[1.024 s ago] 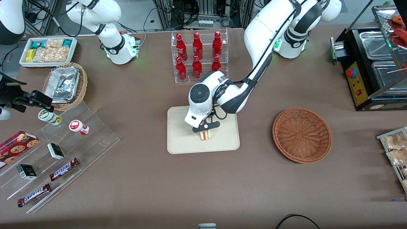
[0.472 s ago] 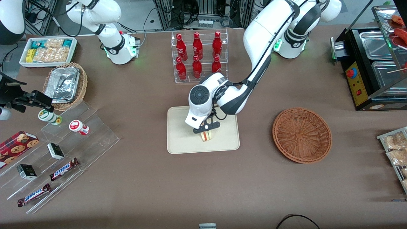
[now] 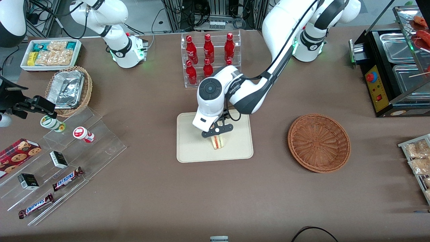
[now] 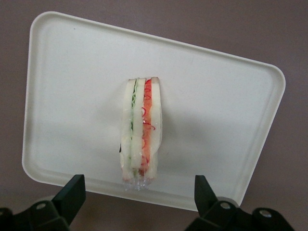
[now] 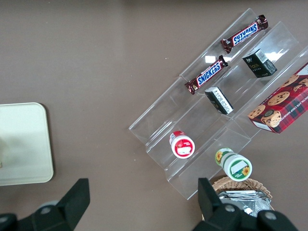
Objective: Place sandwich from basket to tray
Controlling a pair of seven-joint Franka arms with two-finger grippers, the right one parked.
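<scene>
On the tray (image 3: 191, 148), the sandwich (image 4: 141, 131) stands directly below the gripper (image 4: 137, 195), untouched under wide-spread fingers (image 4: 72, 190).

The tool (image 3: 217, 132) has let go of the sandwich (image 3: 218, 142) and risen.

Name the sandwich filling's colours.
Red and green, clearest in the left wrist view: sandwich.

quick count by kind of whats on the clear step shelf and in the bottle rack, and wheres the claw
red bottles: 6
snickers bars: 2
small dark boxes: 2
round tubs: 2
cookie box: 1
total: 13
claw: open, above the sandwich on the tray
</scene>
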